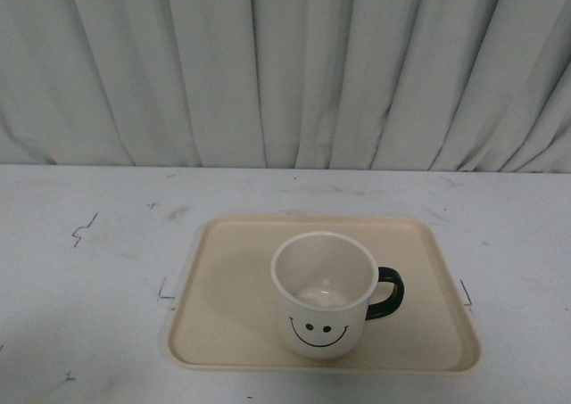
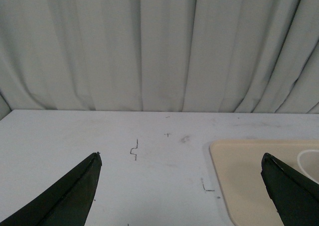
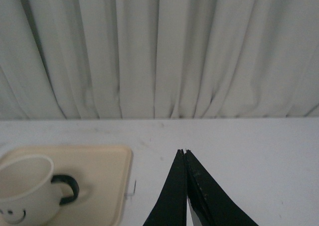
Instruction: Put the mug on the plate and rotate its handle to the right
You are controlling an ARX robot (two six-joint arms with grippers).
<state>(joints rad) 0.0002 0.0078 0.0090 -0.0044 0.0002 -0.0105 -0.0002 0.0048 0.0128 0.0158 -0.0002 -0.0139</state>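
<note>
The white mug stands upright on the beige plate, its smiley face toward the camera. Its black handle points to the right. The right wrist view also shows the mug, its handle and the plate. My right gripper is shut with nothing in it, over bare table to the right of the plate. My left gripper is open and empty, above the table at the plate's left edge. Neither arm appears in the front view.
A white table carries small black marks and corner marks beside the plate. A pale pleated curtain hangs along the table's far edge.
</note>
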